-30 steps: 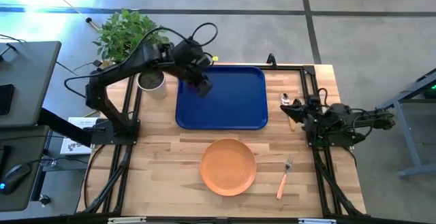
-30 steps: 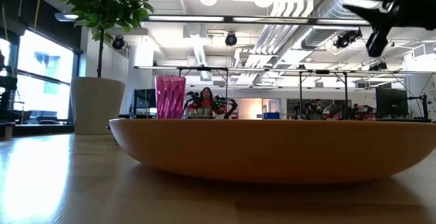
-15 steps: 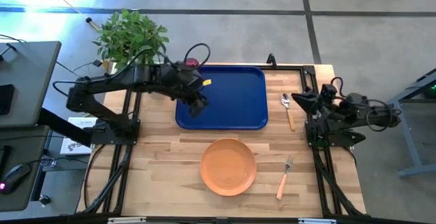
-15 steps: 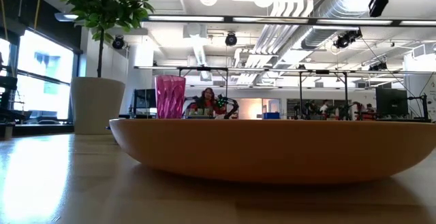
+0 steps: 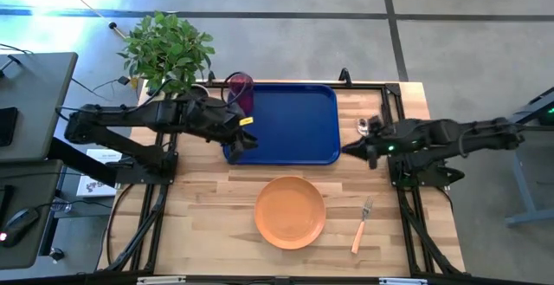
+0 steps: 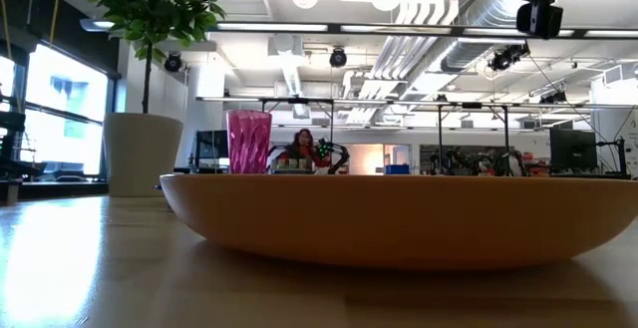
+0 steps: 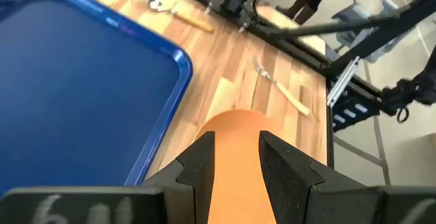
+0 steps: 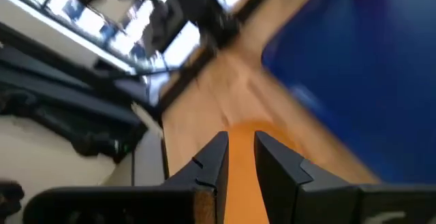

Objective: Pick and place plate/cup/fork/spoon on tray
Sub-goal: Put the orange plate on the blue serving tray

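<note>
The orange plate point(image 5: 290, 211) lies on the table near the front edge, and it fills the low view point(image 6: 399, 218). The dark red cup point(image 5: 241, 90) stands upright in the far left corner of the blue tray point(image 5: 290, 122). The fork point(image 5: 362, 224) lies to the right of the plate. The spoon point(image 5: 363, 126) lies to the right of the tray, partly under my right arm. My left gripper point(image 5: 247, 142) is open and empty above the tray's near left corner. My right gripper point(image 5: 351, 149) is open by a narrow gap and empty, just off the tray's right edge.
A potted plant point(image 5: 169, 47) in a white pot point(image 6: 140, 154) stands at the table's far left, behind my left arm. Black frame rails point(image 5: 407, 190) run along both sides of the table. Bare wood lies between the tray and the plate.
My left gripper has drawn back from above the tray's far left part toward the near edge. The cup stays upright in its corner. My right gripper has reached from the table's right edge toward the left, up to the tray's right edge.
</note>
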